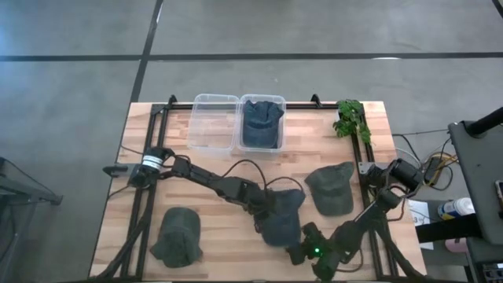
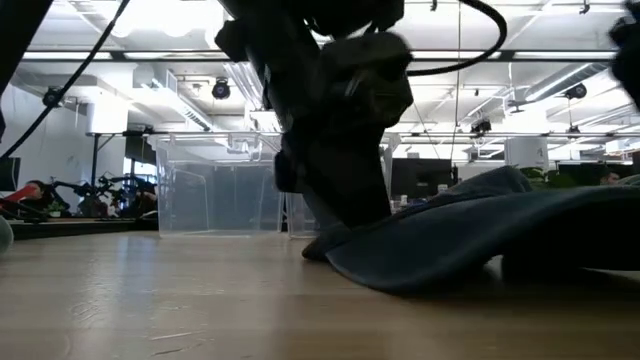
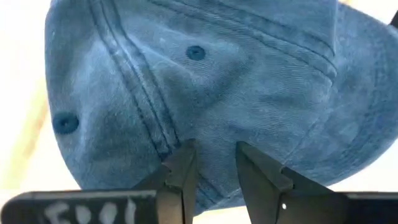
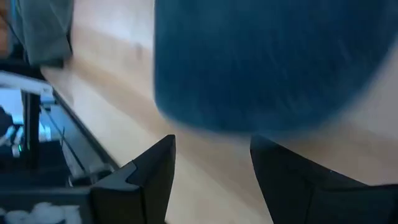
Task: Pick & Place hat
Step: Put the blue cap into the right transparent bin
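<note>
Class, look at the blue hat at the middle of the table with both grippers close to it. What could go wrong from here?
1. The left gripper could pinch only a fold of the blue hat; the cloth may slip out on lifting.
2. The right gripper is open right beside the same hat, so the arms may collide.

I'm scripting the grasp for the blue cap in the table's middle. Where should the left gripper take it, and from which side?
Judging by its pose, the blue cap lies crown-up, so pinch a fold of crown fabric from above, where the left gripper sits.

blue hat point(image 4: 267, 62) blurred, crown cut off
</note>
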